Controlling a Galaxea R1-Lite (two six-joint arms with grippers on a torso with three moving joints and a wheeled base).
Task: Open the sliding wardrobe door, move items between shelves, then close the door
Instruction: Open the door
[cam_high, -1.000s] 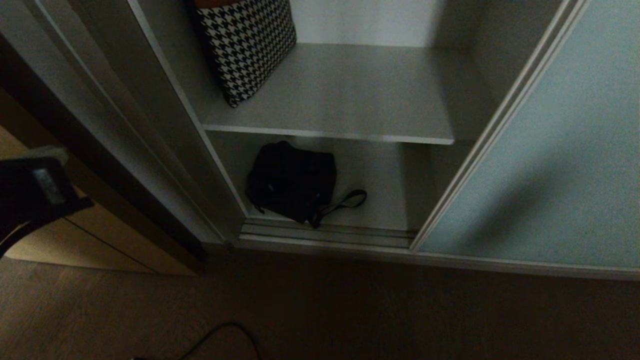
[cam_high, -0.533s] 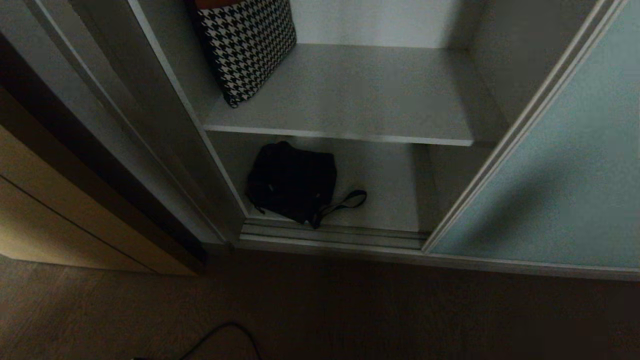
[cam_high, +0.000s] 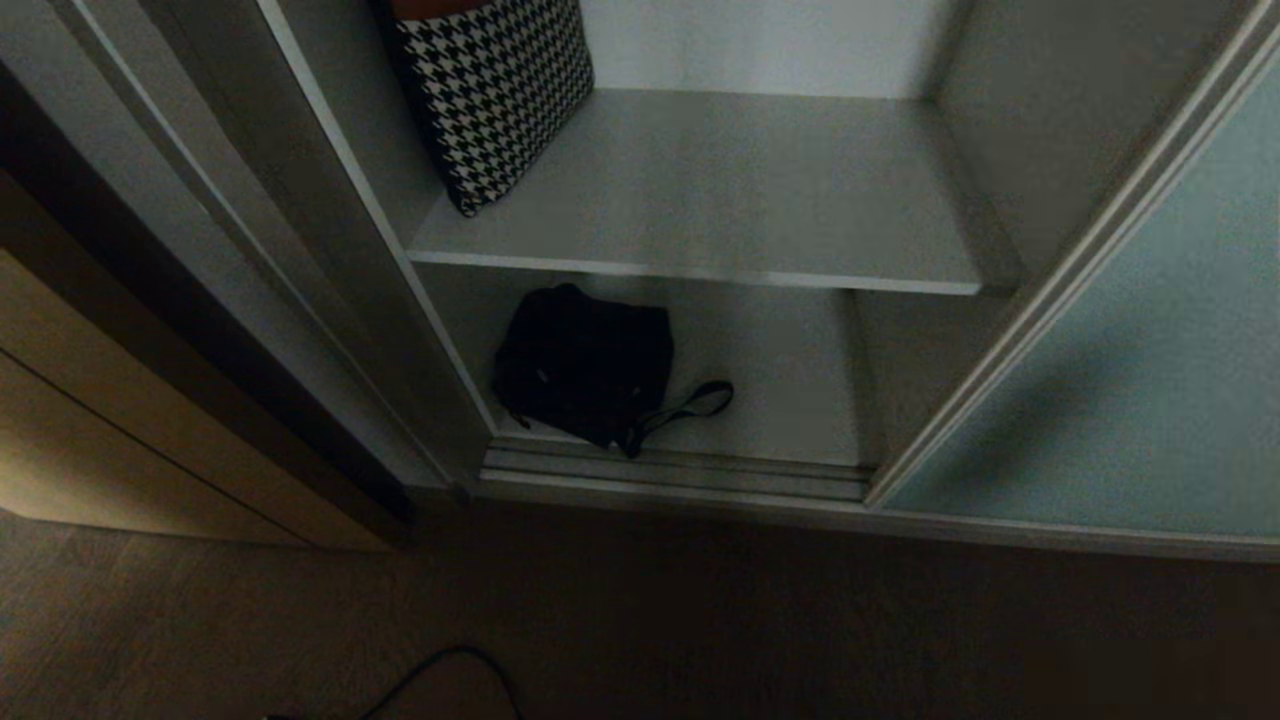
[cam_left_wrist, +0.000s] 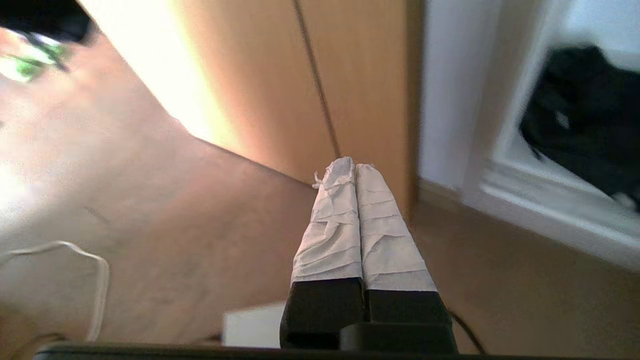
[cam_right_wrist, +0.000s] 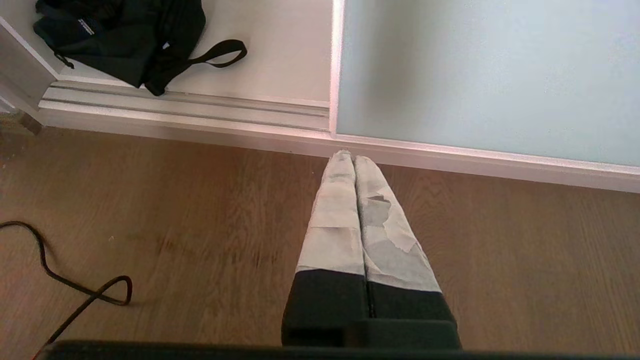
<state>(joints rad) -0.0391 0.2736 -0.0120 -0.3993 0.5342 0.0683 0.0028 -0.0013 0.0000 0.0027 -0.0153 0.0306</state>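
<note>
The sliding wardrobe door (cam_high: 1150, 380), a pale teal frosted panel, stands pushed to the right and leaves the wardrobe open. A black fabric bag (cam_high: 585, 365) with a strap loop lies on the lowest of the shelves (cam_high: 790, 380), close to the front track. The upper shelf (cam_high: 750, 190) is bare on its right side. Neither gripper shows in the head view. My left gripper (cam_left_wrist: 348, 165) is shut and empty, low over the floor, with the bag (cam_left_wrist: 585, 115) off to one side. My right gripper (cam_right_wrist: 348, 157) is shut and empty above the floor, just before the door (cam_right_wrist: 475, 75).
A black-and-white houndstooth bag (cam_high: 495, 95) leans at the upper shelf's left end. A dark cable (cam_right_wrist: 65, 280) lies on the wooden floor. A wooden panel (cam_left_wrist: 350, 75) stands left of the wardrobe frame. The door track (cam_high: 670, 470) runs along the opening's foot.
The left arm, seen at the left edge a second ago, has dropped out of the head view. The door's edge has slid further right, widening the opening. The bag has not moved.
</note>
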